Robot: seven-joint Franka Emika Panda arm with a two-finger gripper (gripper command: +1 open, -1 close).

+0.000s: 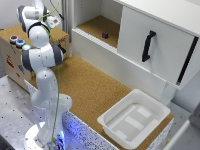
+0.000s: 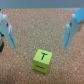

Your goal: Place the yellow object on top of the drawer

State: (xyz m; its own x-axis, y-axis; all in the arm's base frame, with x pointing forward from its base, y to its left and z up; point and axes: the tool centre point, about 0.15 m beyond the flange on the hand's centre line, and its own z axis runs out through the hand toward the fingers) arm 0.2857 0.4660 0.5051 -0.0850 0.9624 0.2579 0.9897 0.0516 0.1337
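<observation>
Your yellow cube (image 2: 42, 61) sits on the cork bench (image 2: 42, 25), a black T on its upper face, turned a little so its edges run slightly askew to the line between the fingers; it's a cube, so no long axis to worry about. In the wrist view it lies free, touching nothing, and it shows farther from the camera than the fingertips, roughly centred across the gap but not yet between the fingers (image 2: 10, 32). The gripper (image 2: 40, 44) is wide apart, holding nothing; both fingers hang clear of the cube.

So here's the relation your next move turns on: I judge you need to bring the gripper back over the cube and down, so it falls squarely between the fingers, perhaps with a small twist to meet flat faces.

In the exterior view I can't find the cube; the arm (image 1: 42, 55) likely hides it. The white drawer cabinet (image 1: 150, 30), black handle, stands well apart at the exterior view's right; a white tub (image 1: 155, 107) rests near it.
</observation>
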